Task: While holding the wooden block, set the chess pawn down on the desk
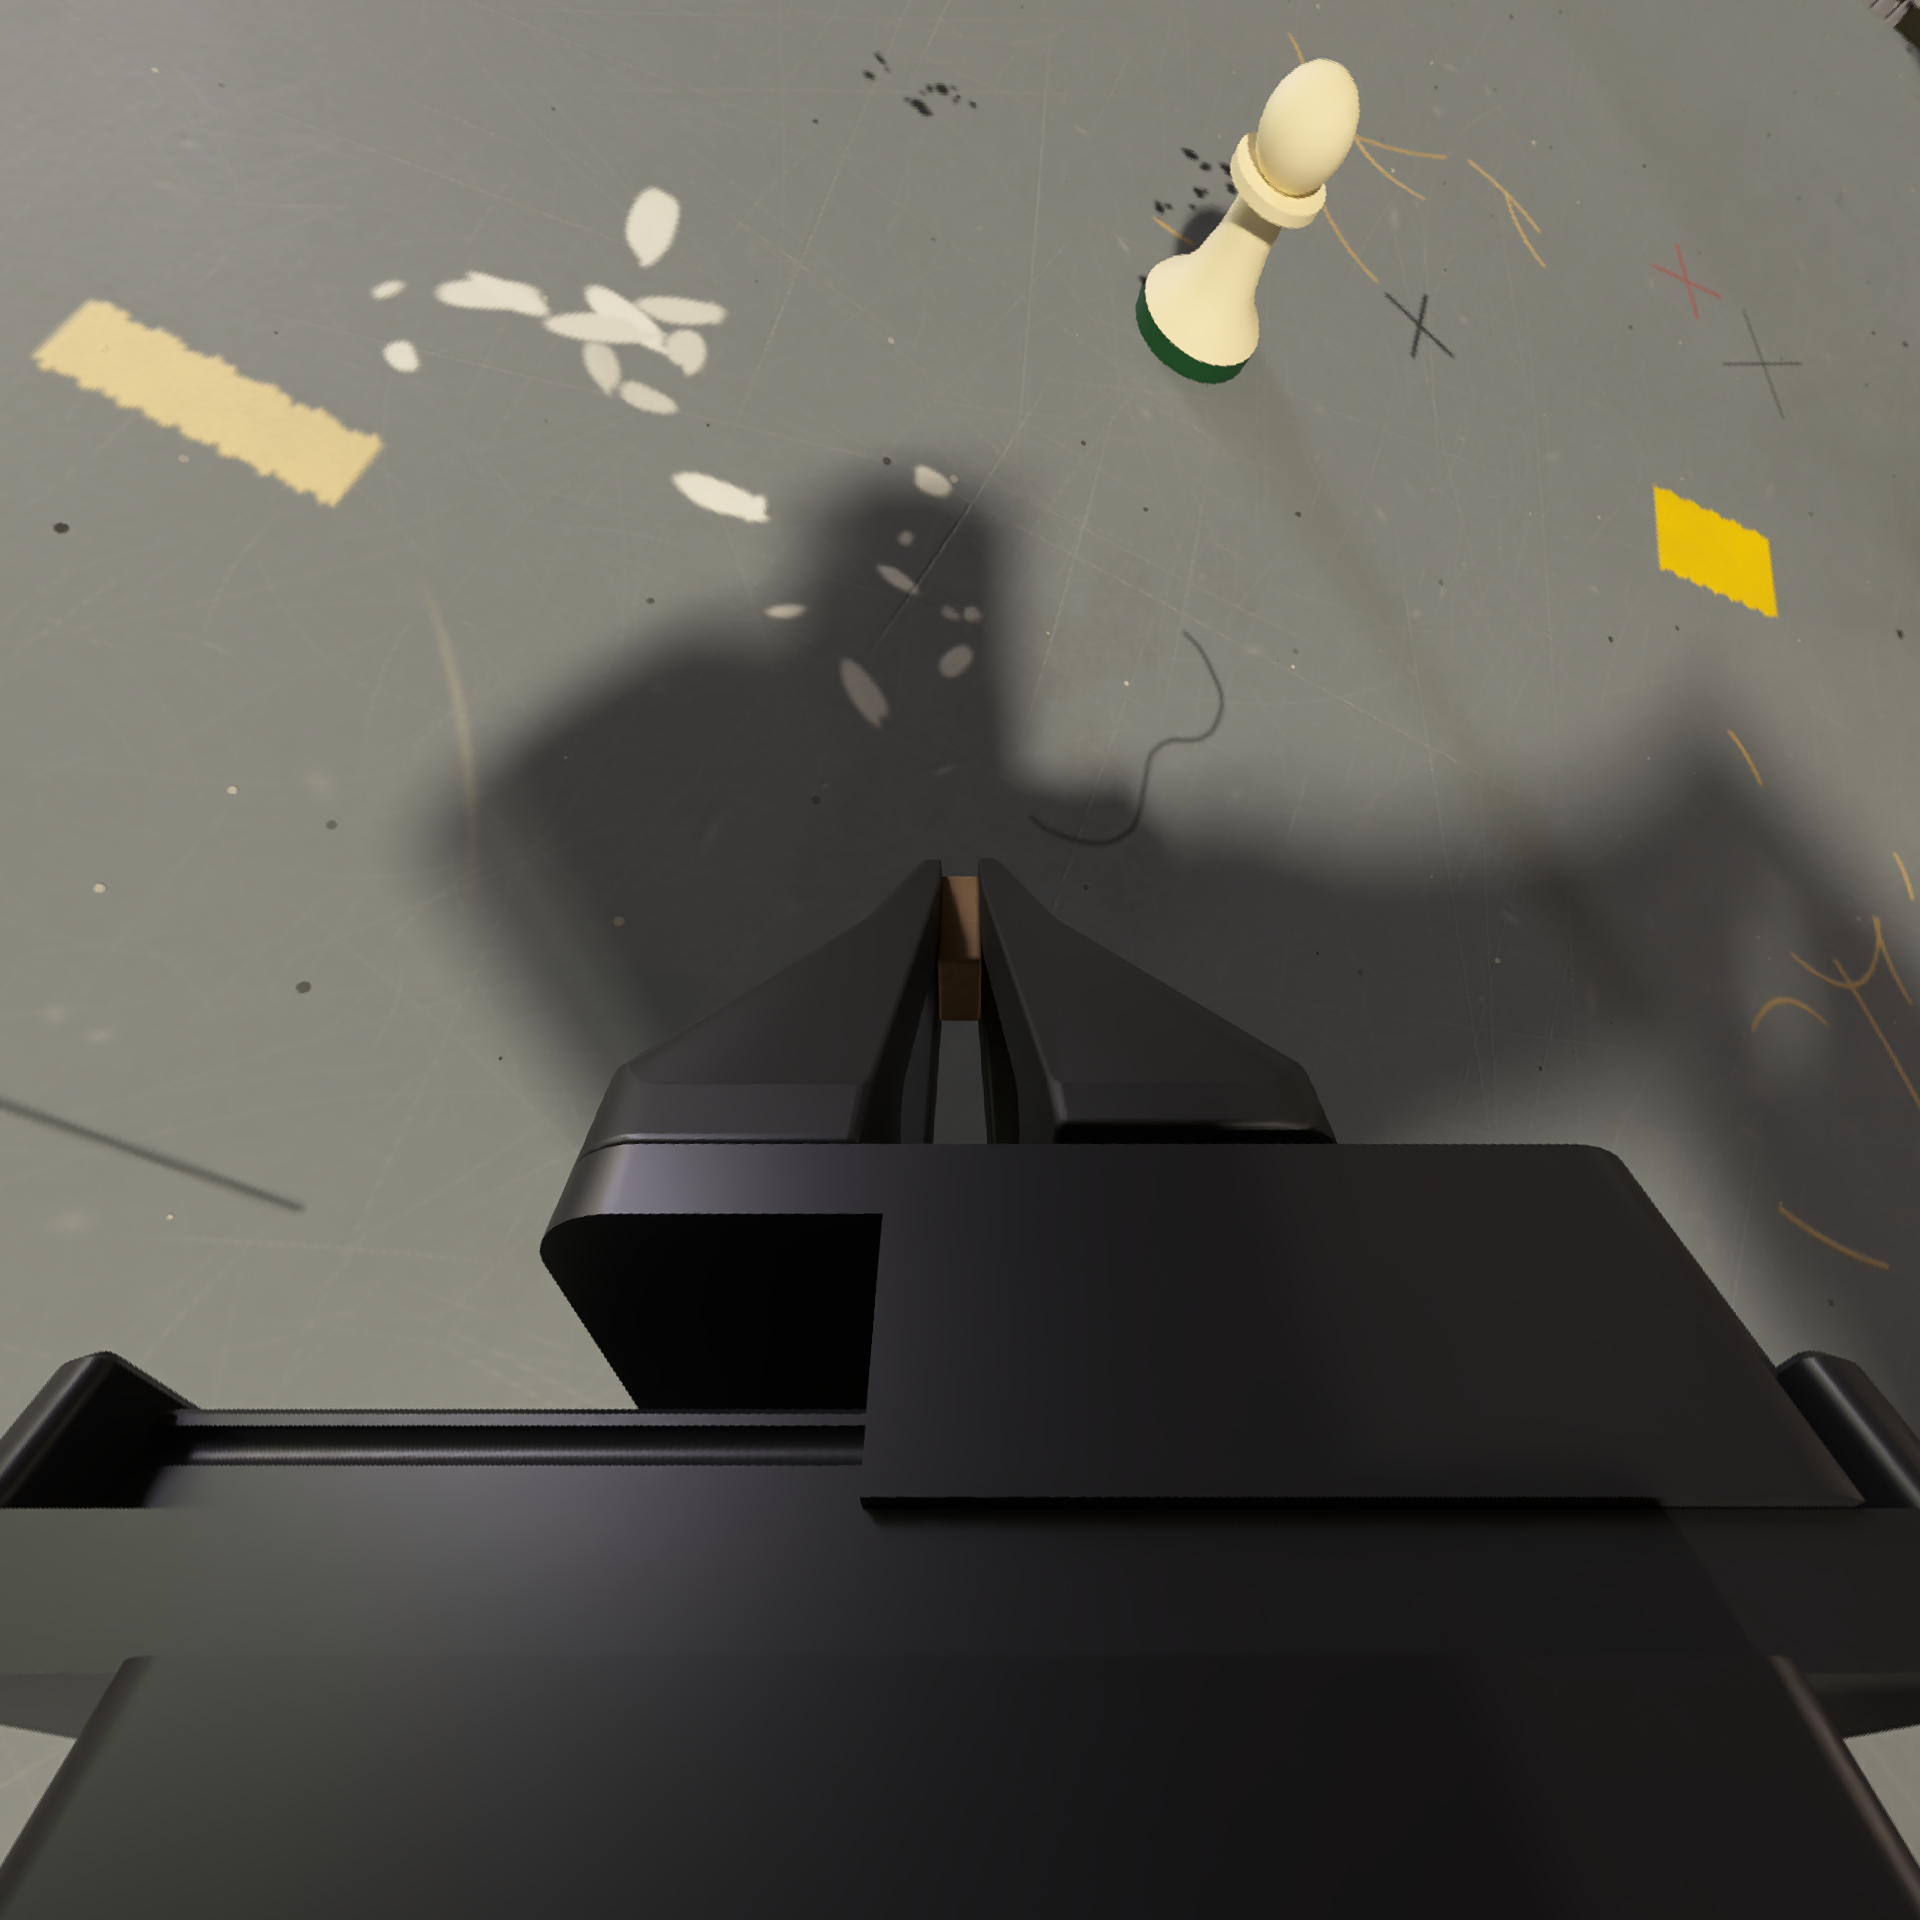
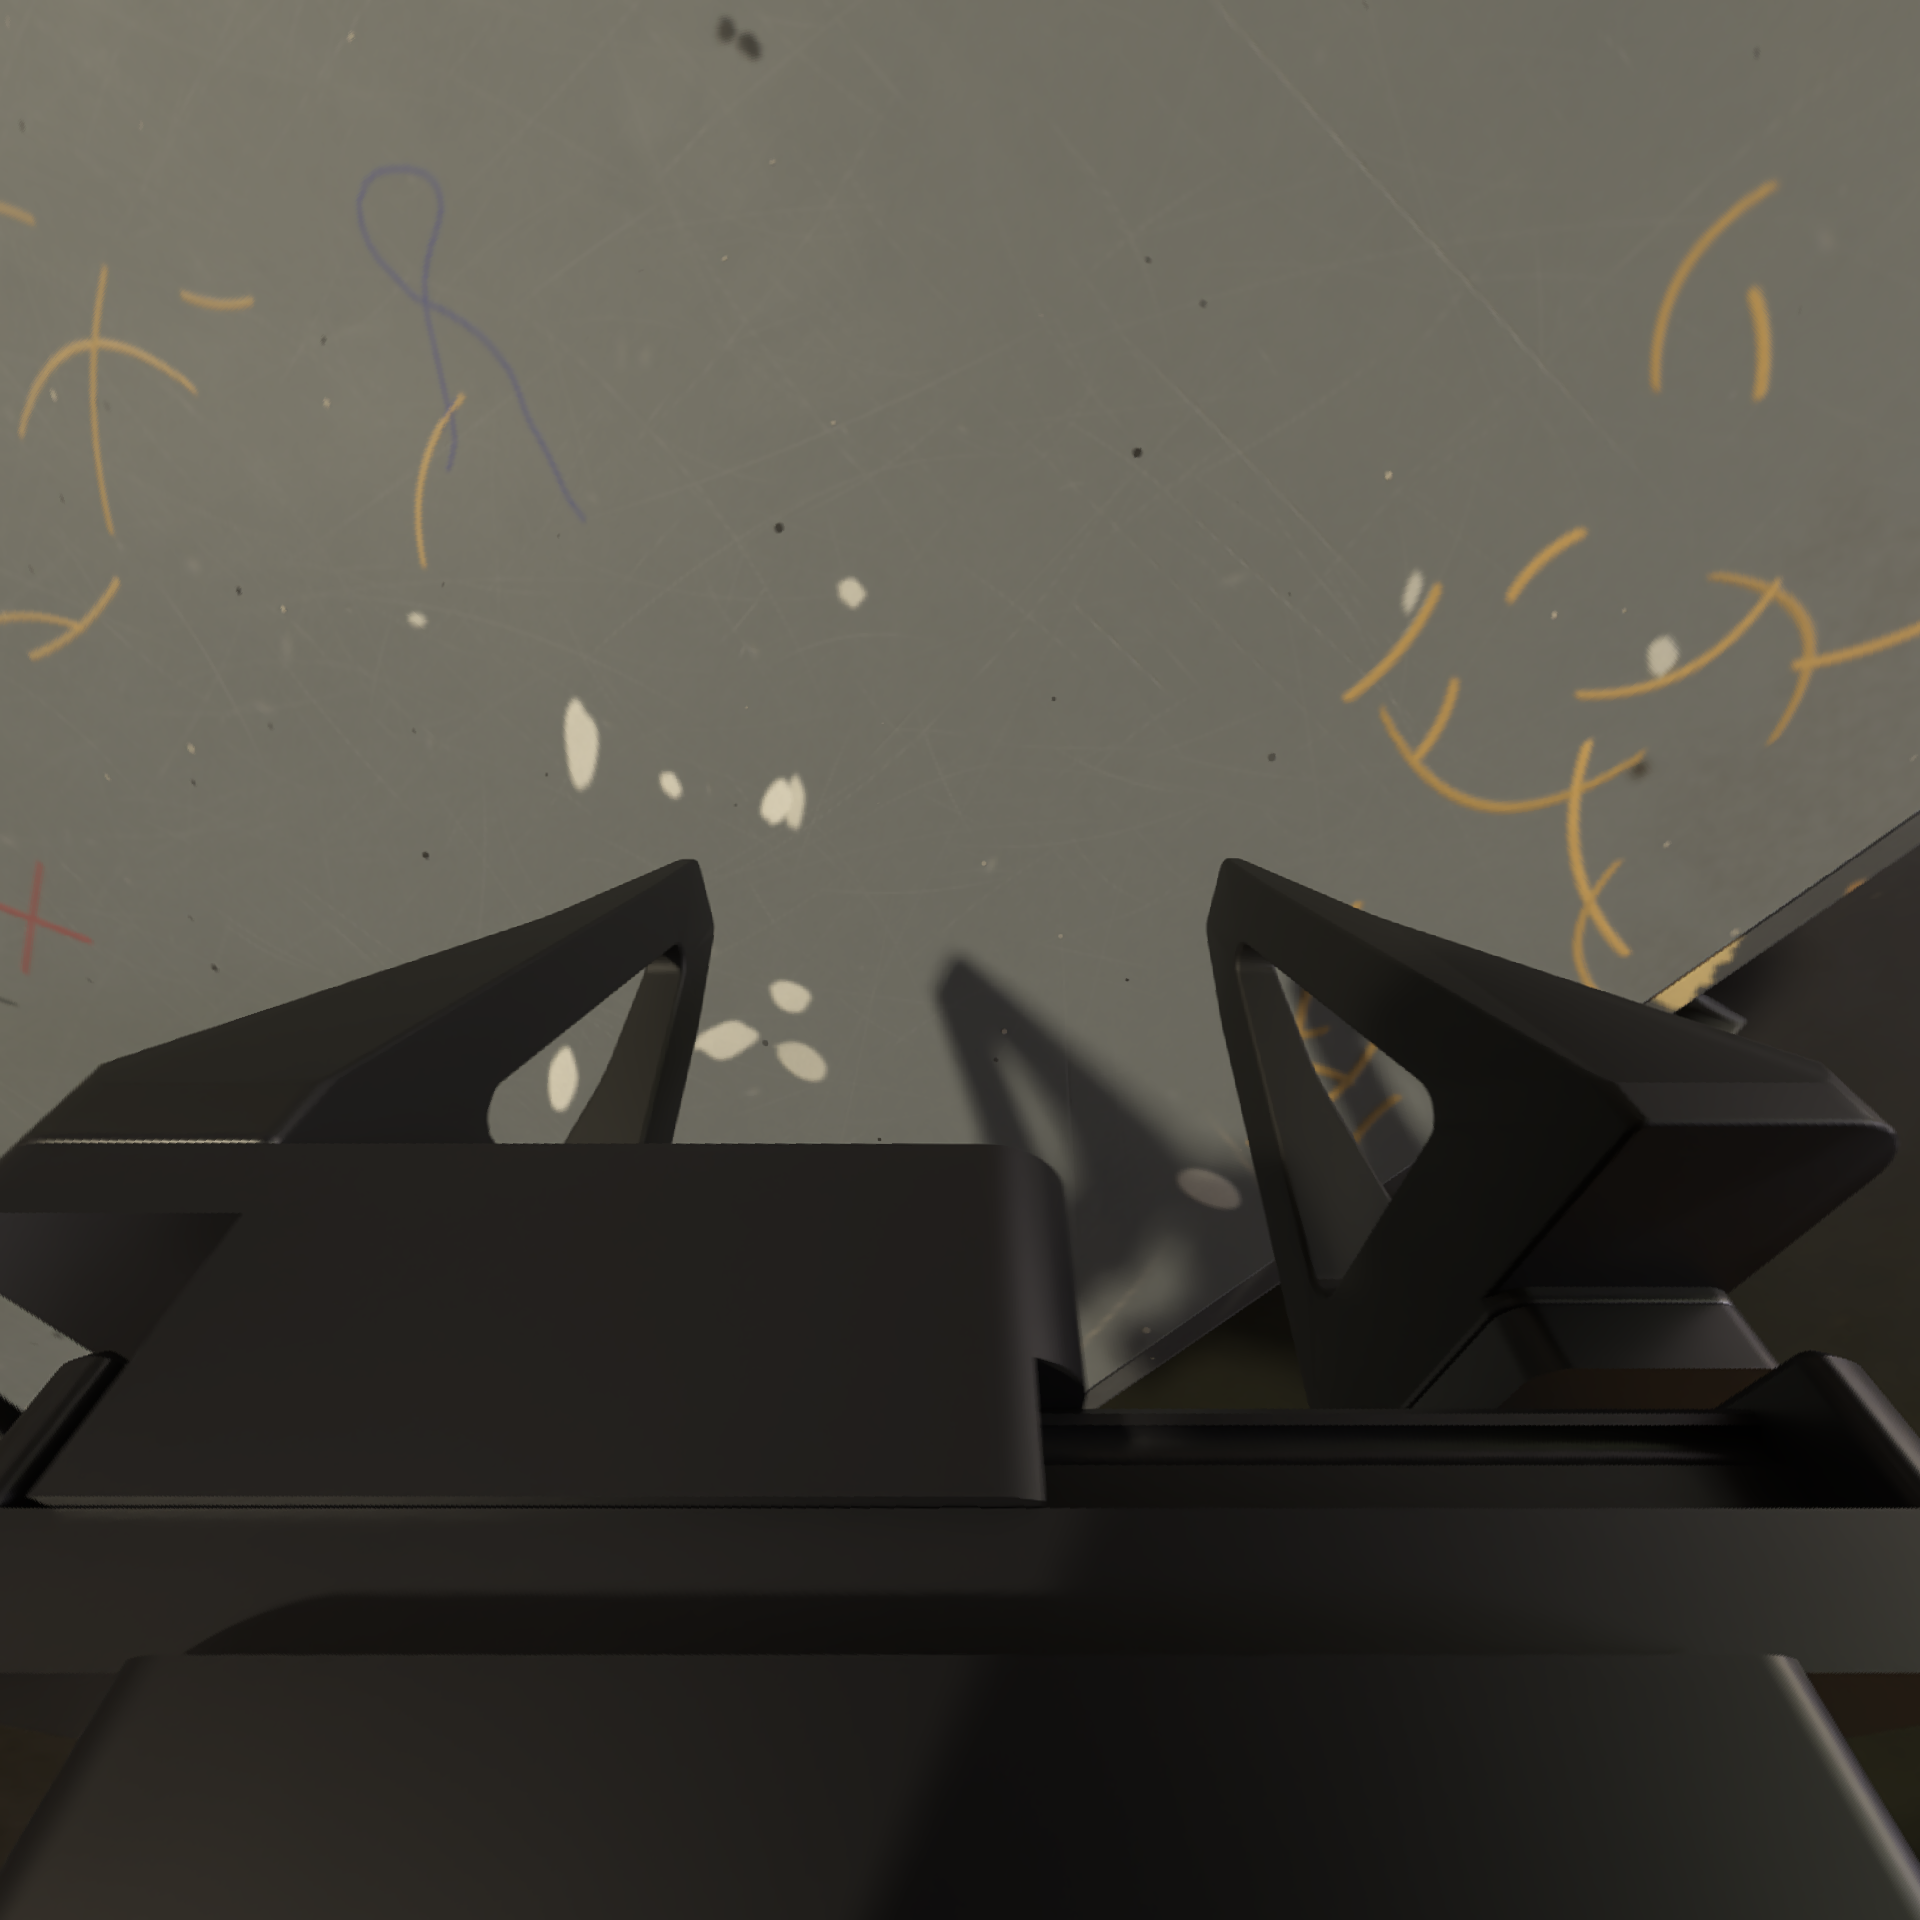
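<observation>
In the left wrist view my left gripper [image 1: 960, 864] is shut on a thin brown wooden block [image 1: 958, 951], held between the two black fingers above the grey desk [image 1: 312, 727]. A cream chess pawn [image 1: 1242, 223] with a dark green base stands on the desk, far ahead and to the right of that gripper, free of any gripper. In the right wrist view my right gripper [image 2: 961, 868] is open and empty, its fingers wide apart just above the desk [image 2: 935, 416]. The pawn and the block do not show in that view.
The desk top is scratched and marked with pale flecks, orange scribbles and crosses. A tan tape strip [image 1: 208, 400] lies at the left and a yellow patch [image 1: 1714, 551] at the right. A dark flat edge [image 2: 1818, 935] shows at the right of the right wrist view.
</observation>
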`<state>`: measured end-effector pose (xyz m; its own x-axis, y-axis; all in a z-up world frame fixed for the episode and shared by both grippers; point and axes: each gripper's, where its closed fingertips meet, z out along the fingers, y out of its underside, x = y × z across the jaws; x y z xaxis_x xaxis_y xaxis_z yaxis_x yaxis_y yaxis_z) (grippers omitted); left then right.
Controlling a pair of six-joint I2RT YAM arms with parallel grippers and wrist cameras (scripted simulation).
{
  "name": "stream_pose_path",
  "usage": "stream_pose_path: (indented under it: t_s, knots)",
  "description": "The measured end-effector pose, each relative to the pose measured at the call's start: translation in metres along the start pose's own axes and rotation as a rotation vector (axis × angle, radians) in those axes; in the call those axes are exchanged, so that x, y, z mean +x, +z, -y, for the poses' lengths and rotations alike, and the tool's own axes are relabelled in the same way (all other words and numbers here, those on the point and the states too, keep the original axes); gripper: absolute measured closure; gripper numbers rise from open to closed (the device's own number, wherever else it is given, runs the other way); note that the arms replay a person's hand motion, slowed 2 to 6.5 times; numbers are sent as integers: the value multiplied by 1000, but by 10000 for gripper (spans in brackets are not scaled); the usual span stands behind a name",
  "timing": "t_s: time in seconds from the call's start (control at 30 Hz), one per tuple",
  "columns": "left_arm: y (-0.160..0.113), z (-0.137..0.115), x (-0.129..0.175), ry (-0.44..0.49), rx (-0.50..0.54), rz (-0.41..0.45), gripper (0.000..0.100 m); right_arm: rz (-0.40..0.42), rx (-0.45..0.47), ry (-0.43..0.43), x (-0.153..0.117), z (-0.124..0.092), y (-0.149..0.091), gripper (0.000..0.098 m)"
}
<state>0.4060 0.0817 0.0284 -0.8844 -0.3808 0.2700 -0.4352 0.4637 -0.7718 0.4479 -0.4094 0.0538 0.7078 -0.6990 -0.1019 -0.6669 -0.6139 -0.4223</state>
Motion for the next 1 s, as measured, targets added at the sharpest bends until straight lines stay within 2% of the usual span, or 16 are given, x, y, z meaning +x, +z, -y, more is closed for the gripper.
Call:
stream_pose_path:
  t_s: [0.13,0.23,0.57,0.7,0.8,1.0]
  knots:
    - [0,0,-1,1,-2,5,945,-1,-9,72,5,-1,3,117]
    - [0,-1,-1,3,-3,9,945,-21,-12,73,9,-1,4,119]
    - [0,-2,-2,5,-4,14,945,-37,1,24,5,13,3,263]
    - [0,-2,-2,6,-3,15,945,-77,-40,40,11,10,3,268]
    - [0,-2,-2,6,-3,15,945,-106,-74,66,16,4,2,242]
    - [0,-2,-2,6,-3,15,945,-123,-101,113,20,-3,5,107]
